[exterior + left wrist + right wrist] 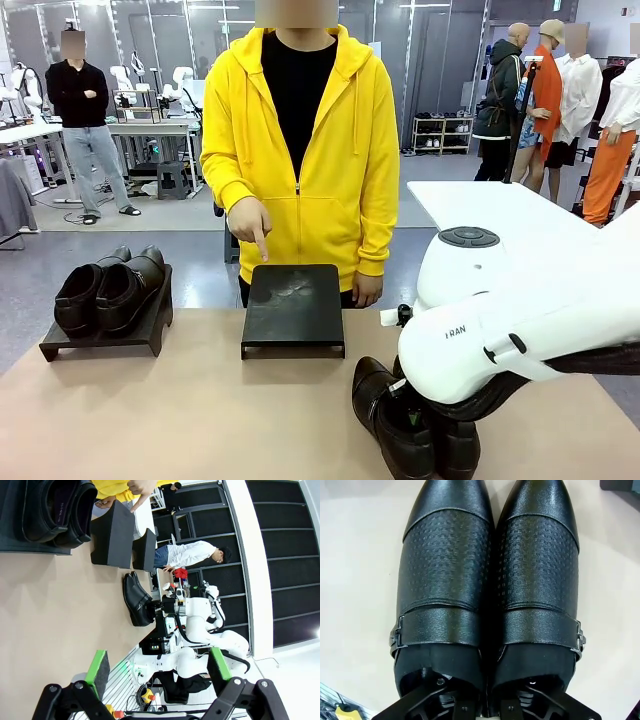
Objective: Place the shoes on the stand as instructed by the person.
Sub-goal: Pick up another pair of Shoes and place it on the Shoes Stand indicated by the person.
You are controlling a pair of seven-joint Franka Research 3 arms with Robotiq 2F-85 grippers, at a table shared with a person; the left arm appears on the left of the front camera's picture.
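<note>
One pair of shoes point(108, 288) is already sitting on the far-left stand point(100, 345), so half the job looks done. The second pair point(412, 425) is lying on the table point(180, 420) at the near right, not yet lifted. The person point(300, 150) is pointing a finger point(261, 245) down at the bare middle stand point(293, 308), which I judge to be marking the target. What is left is lifting this pair and setting it there.

The right gripper point(487, 707) is reaching into the shoe openings, its fingers pressed together on the inner walls where the two shoes are touching; the right wrist view is showing this, while the front view is hiding it behind the white arm point(520, 320). The left gripper point(157, 667) is hanging with its green pads spread apart, holding nothing, and its view is taking in three stands and the second pair from the side.
</note>
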